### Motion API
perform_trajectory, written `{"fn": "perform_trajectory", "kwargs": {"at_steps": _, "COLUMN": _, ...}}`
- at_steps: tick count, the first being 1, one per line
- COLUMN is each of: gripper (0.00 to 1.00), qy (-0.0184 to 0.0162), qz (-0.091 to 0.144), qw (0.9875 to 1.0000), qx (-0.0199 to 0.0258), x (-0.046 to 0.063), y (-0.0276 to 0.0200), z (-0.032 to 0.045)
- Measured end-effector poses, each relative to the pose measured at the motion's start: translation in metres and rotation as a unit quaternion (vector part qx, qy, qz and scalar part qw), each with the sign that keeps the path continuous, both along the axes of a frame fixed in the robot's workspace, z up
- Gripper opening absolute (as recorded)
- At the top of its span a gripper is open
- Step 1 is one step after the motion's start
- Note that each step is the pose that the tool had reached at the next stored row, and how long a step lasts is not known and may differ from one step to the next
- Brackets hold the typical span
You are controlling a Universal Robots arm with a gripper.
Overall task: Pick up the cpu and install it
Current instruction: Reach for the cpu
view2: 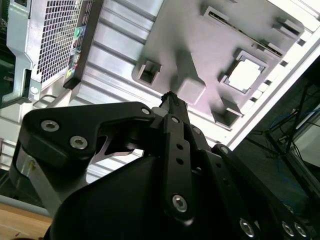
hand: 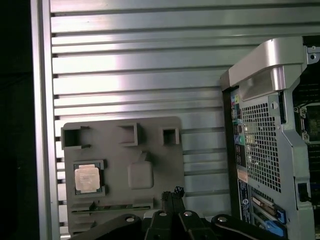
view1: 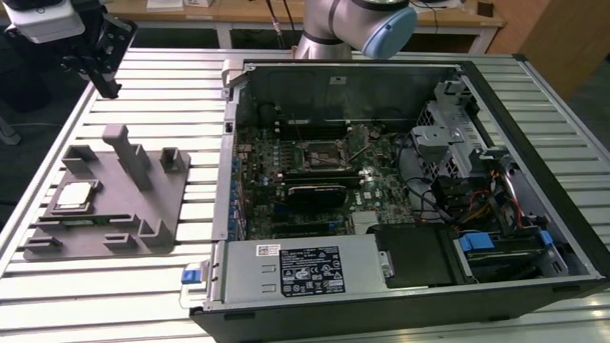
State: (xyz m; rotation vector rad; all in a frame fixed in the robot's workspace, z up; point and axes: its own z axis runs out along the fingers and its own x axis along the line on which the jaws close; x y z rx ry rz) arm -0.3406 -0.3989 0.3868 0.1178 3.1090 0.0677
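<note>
The cpu (view1: 76,196) is a small square chip with a shiny silver top, lying flat in a recess of the grey fixture block (view1: 124,229) on the exterior view's left. It also shows in the second wrist view as the cpu (view2: 245,75) and in the first wrist view as the cpu (hand: 87,176). My gripper (view1: 107,87) hangs high above the table, beyond the fixture's far end and well apart from the chip. Its black fingers (view2: 170,102) meet at their tips, shut with nothing between them, as the gripper (hand: 173,192) in the first wrist view also shows.
An open computer case (view1: 533,143) lies on the slatted metal table (view1: 171,78), on the exterior view's right. Its motherboard has a square socket (view1: 324,156) near the middle. A tall post (view1: 128,153) rises from the fixture. The case's rear panel (hand: 260,145) stands beside the fixture.
</note>
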Motion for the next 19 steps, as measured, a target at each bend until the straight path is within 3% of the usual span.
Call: {"fn": "perform_trajectory", "kwargs": {"at_steps": 19, "gripper": 0.11, "qy": 0.0, "qz": 0.0, "qw": 1.0, "qx": 0.0, "x": -0.016, "y": -0.0008, "z": -0.0043}}
